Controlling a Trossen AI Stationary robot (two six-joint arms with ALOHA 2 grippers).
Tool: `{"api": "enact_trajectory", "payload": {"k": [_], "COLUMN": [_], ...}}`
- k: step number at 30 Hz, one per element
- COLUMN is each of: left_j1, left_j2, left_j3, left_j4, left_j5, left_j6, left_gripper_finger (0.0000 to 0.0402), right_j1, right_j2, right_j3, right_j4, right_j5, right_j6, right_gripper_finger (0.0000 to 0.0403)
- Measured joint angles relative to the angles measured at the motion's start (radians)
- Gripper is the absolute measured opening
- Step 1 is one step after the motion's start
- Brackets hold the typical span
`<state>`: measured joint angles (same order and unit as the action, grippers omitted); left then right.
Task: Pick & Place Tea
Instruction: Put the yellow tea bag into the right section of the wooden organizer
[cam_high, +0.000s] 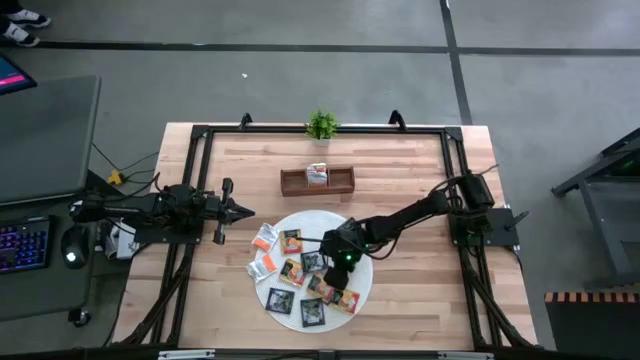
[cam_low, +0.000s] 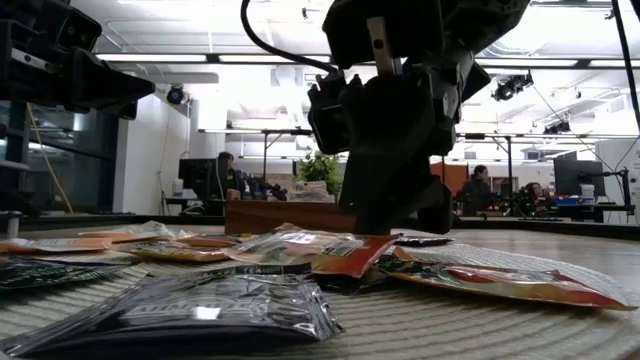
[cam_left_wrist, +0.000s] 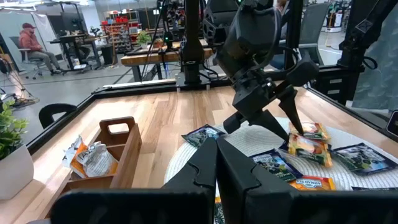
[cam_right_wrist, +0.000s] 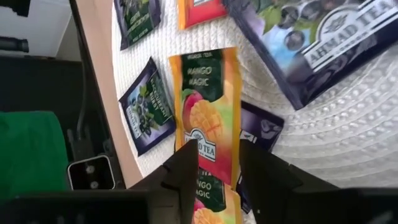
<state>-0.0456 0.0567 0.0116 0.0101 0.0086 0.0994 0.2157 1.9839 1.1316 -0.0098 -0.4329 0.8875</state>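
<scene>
A mango tea sachet (cam_right_wrist: 208, 127) lies on the round mat (cam_high: 355, 290) between the right end effector's (cam_right_wrist: 219, 165) fingers, which straddle it, not clearly clamped; only the right wrist view shows this. From above, it shows beside that arm, amid sachets (cam_high: 290, 268) scattered over the mat. The tray (cam_high: 340, 182) beyond holds at least two sachets. The left end effector (cam_high: 243, 210) is clenched empty above the counter (cam_high: 420, 180), well apart.
</scene>
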Motion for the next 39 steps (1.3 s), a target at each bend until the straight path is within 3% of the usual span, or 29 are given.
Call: {"api": "enact_trajectory", "payload": {"k": [9, 19, 39], "left_j1": [0.000, 0.000, 0.000], "left_j2": [0.000, 0.000, 0.000], "left_j3": [0.000, 0.000, 0.000], "left_j4": [0.000, 0.000, -0.001], "left_j5": [0.000, 0.000, 0.000], "left_j6": [0.000, 0.000, 0.000], "left_gripper_finger": [0.0001, 0.0001, 0.0001], "right_j1": [0.000, 0.000, -0.006], "right_j2": [0.000, -0.009, -0.021], "right_j3": [0.000, 0.010, 0.169], "right_j4": [0.000, 0.009, -0.088], "right_j5": [0.016, 0.064, 0.328], "right_j6": [0.002, 0.010, -0.093], "right_gripper_finger": [0.0006, 0.0001, 0.0000]}}
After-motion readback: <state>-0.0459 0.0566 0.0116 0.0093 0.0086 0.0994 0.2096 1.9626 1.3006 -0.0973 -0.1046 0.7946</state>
